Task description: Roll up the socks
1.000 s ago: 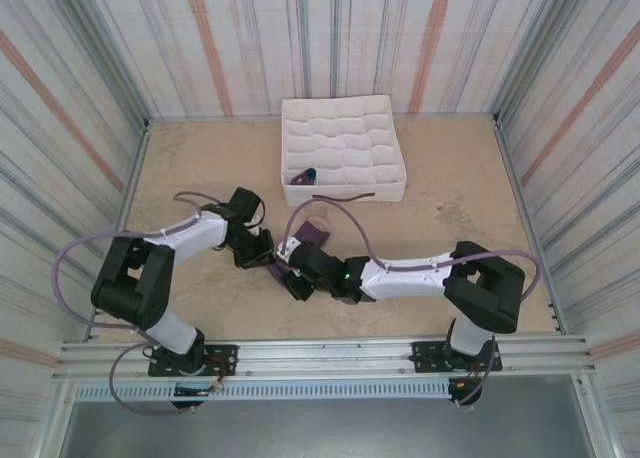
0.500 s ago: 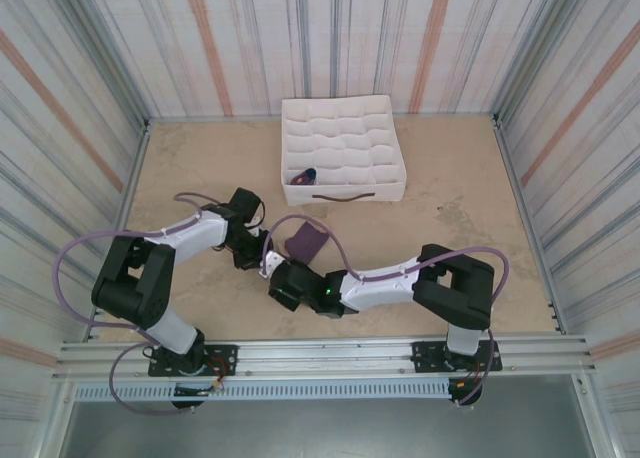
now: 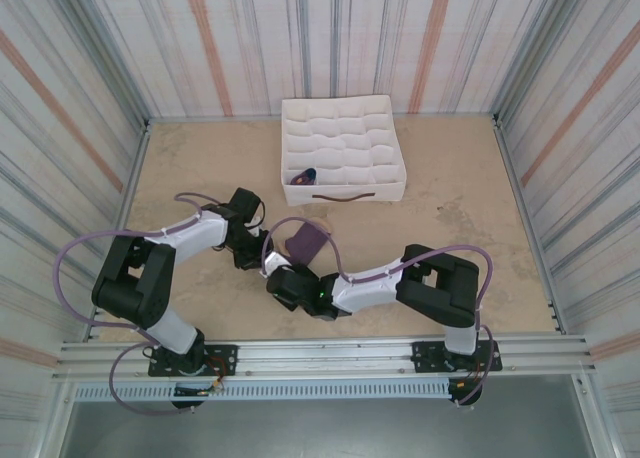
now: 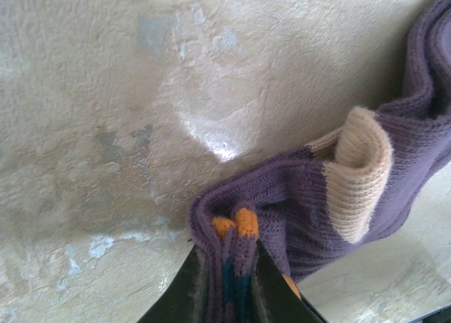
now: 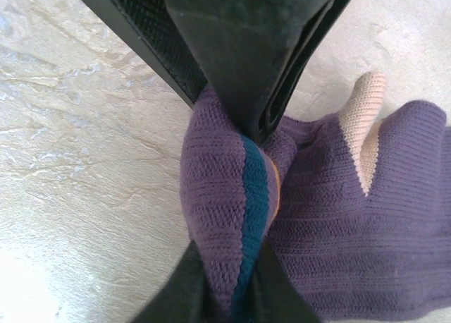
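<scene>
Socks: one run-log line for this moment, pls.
left hand: shut on sock | right hand: shut on same sock end | sock: on table, gripped end bunched | white box: beyond sock

1. Sock (image 5: pixel 331 217) — knitted cloth, ribbed, matt, slightly fuzzy.
2. Table (image 4: pixel 106 90) — pale, rough, mottled surface with one small glossy patch.
3. Box (image 3: pixel 345 190): soft white cloth, matt.
4. Near-edge rail (image 3: pixel 320 353): bare metal, grooved, dull sheen.

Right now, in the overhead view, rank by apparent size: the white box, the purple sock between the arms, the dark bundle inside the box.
1. white box
2. purple sock, partly covered
3. dark bundle, clearly smallest, partly sunk in its compartment
</scene>
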